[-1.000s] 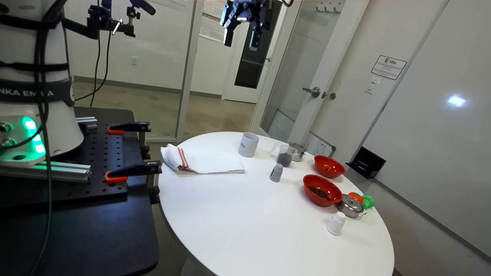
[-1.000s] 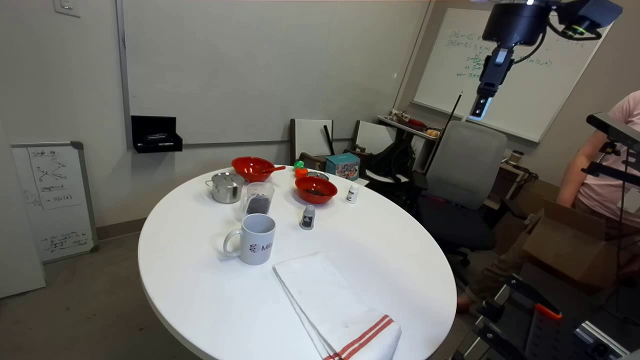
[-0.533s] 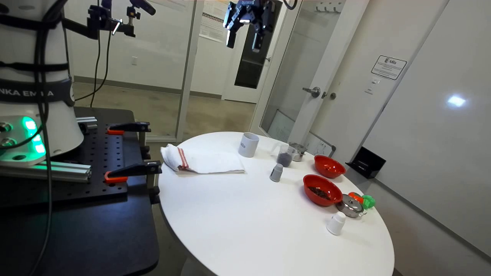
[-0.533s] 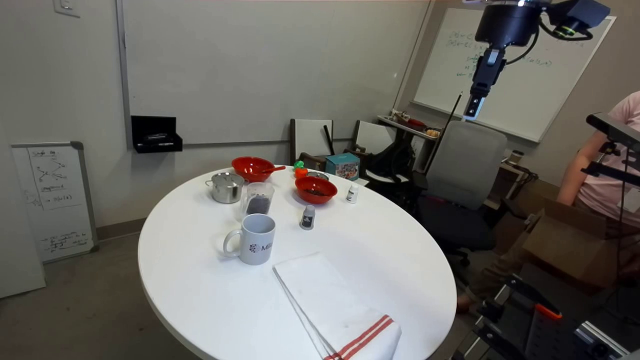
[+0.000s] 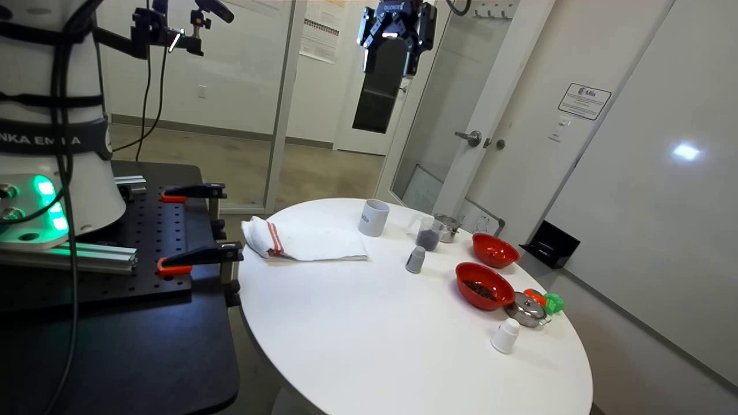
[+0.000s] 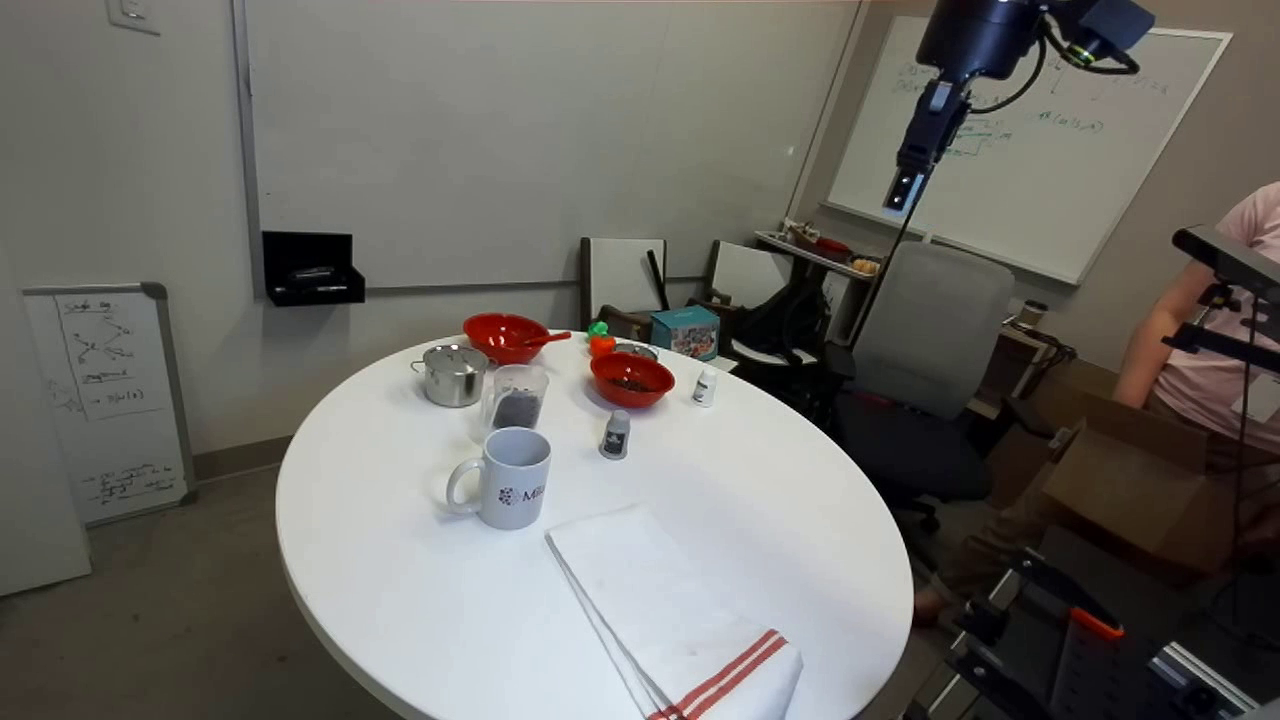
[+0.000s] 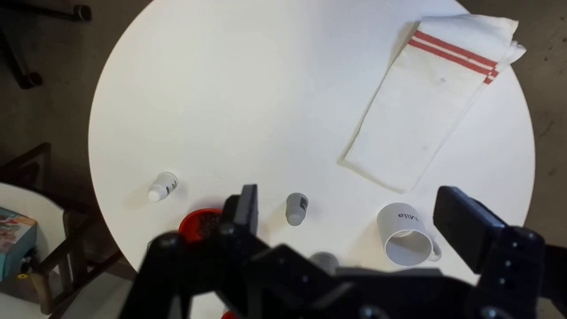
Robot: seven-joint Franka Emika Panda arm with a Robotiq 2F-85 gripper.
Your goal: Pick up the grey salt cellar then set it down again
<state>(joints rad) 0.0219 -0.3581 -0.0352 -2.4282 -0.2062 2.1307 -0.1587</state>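
"One grey salt cellar (image 6: 615,436), quick. Where's it sitting?"

"It's standing upright on the counter (image 6: 400,590), just below the middle of the frame in an exterior view. The wrist view's showing it below centre, between the two sides of the jaws but well beneath them."

"And the jaws?"

"They're hanging well above the counter in both exterior views. Both sides are standing wide apart, gripping nothing; a dark panel (image 5: 375,109) is showing through the gap."

"Logging it. Neighbours?"

"In an exterior view, a grey cup (image 6: 515,490) is sitting lower left of the cellar, handle pointing left. Clear jug (image 6: 522,378) is sitting behind the cup, dark stuff (image 6: 518,410) filling its lower part. Steel pot (image 6: 455,378) is sitting further to the upper left. White shaker (image 6: 705,388) is standing to the upper right of the cellar."

"Anything red?"

"Near red bowl (image 6: 633,366) is sitting just beyond the cellar, carrying dark bits (image 6: 632,384). Far red bowl (image 6: 485,342) is sitting by the counter's far edge, left of frame centre, a red handle (image 6: 550,338) sticking out over its rim."

"Bottom of the frame?"

"White towel (image 6: 660,585) is lying folded there, red stripes crossing its lower end."

"Right edge?"

"Person (image 6: 1210,380) in pink is showing, just beside a cardboard box (image 6: 1140,495)."
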